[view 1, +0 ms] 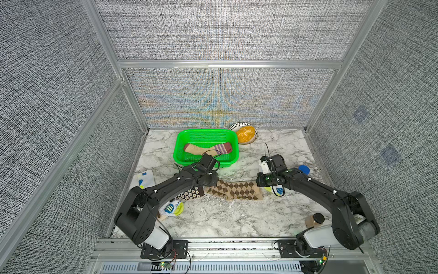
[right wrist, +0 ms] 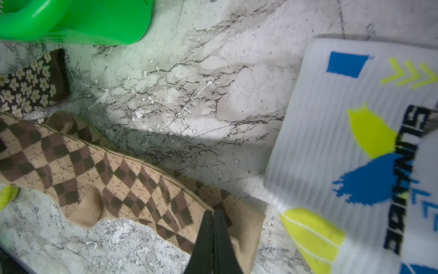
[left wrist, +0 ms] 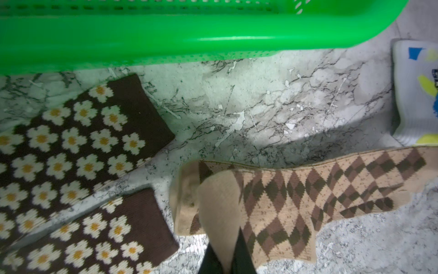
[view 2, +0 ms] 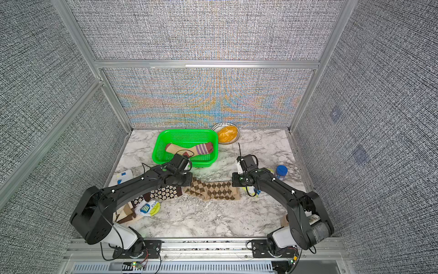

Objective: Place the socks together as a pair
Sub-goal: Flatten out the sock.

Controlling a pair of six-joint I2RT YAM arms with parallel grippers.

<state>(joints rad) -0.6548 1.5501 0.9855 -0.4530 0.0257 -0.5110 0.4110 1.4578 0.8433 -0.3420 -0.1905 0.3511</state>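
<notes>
Socks lie scattered across the marble table (view 1: 225, 220). Nearest the robot's base, under the left arm, a white sock with yellow-blue patches (view 1: 171, 208) rests beside a cream brown-banded sock (view 2: 124, 212) that the arm partly hides. At the near right corner stands a small black-lidded jar (view 1: 316, 219). Just beyond, 2 brown cream-flowered socks (left wrist: 78, 147) lie side by side, close but apart, their dark cuffs near the diamond-check socks (view 1: 234, 191). These tan-brown socks lie at the middle of the table, 1 on top of the other, stretched between both arms. The left gripper (left wrist: 228, 259) is clamped on the plain beige end of the upper one, with cloth bunched between its fingers. The right gripper (right wrist: 212, 217) has its jaws pressed together with the tips on the opposite cuff end; whether cloth is pinched there I cannot tell. Beside that cuff, partly under the right arm, lies a white patched sock (right wrist: 331, 132), and a 3rd white sock (view 1: 145, 178) sits at the table's left edge. Farther right stands a blue-lidded jar (view 1: 304, 169). Beyond the arms sits a green basket (view 1: 227, 163) holding the peach purple-striped socks (view 1: 208, 149), laid across its floor. Farthest back, just beside the basket's far right corner, a patterned bowl (view 1: 235, 125) carries an orange-yellow lump (view 1: 245, 134)
</notes>
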